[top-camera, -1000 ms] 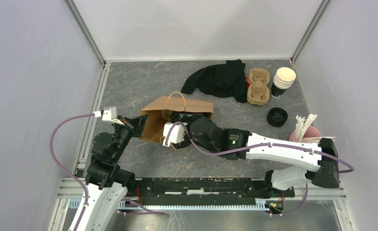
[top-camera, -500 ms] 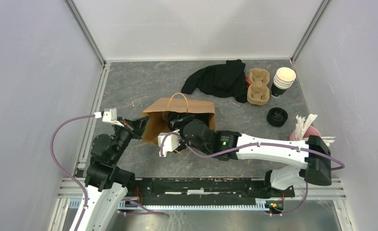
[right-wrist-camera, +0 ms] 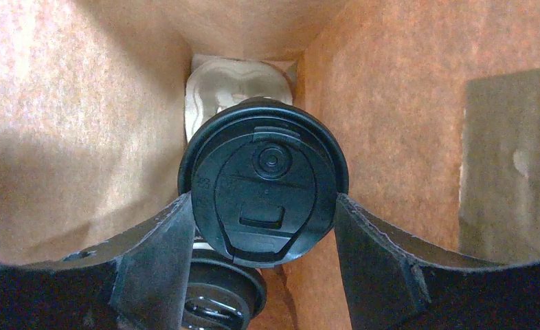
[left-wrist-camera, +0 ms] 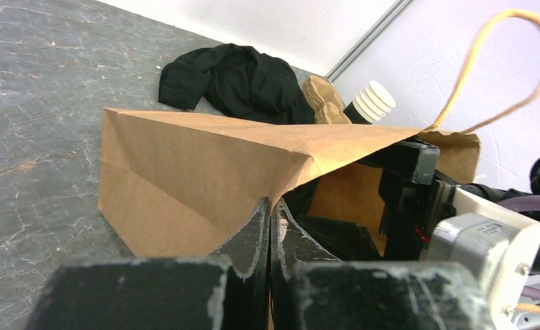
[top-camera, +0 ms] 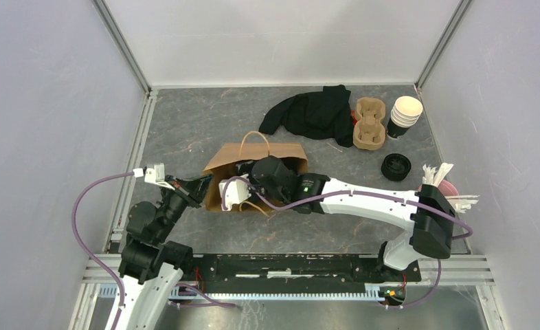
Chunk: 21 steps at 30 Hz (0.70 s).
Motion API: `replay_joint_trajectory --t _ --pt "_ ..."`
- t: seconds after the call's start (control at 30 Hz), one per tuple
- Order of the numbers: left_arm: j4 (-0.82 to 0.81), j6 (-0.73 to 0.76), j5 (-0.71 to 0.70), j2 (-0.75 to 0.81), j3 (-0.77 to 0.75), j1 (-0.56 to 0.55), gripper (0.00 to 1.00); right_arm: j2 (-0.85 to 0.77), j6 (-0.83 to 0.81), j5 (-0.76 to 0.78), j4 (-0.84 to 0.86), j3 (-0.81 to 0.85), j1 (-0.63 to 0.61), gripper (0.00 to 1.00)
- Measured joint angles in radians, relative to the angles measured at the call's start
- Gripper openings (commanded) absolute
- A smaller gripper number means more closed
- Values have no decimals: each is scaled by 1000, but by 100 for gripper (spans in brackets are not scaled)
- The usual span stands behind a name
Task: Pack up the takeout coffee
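Grey marbled table (top-camera: 205,124), brown paper bag (top-camera: 236,152) stands tilted mid-table, black cloth (top-camera: 312,113) behind it, cardboard cup carrier (top-camera: 368,124) beside the cloth, stack of lidless cups (top-camera: 405,115), loose black lid (top-camera: 396,167), pink tub of stirrers (top-camera: 440,184).

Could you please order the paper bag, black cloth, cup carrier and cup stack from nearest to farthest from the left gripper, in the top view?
1. paper bag: pinched in the left gripper.
2. black cloth: far centre.
3. cup carrier: right of the cloth.
4. cup stack: far right corner.
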State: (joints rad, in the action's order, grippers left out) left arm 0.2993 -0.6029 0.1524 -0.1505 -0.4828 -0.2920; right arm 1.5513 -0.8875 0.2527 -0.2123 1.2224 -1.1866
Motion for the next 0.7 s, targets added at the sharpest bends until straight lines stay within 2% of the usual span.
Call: replay_joint_trajectory --t 0.4,0.7 --pt "14 -59 8 3 -2 0 2 107 -16 -66 -15 73 11 0" --pt "53 -65 0 -61 -55 0 2 140 -18 -23 56 70 24 0"
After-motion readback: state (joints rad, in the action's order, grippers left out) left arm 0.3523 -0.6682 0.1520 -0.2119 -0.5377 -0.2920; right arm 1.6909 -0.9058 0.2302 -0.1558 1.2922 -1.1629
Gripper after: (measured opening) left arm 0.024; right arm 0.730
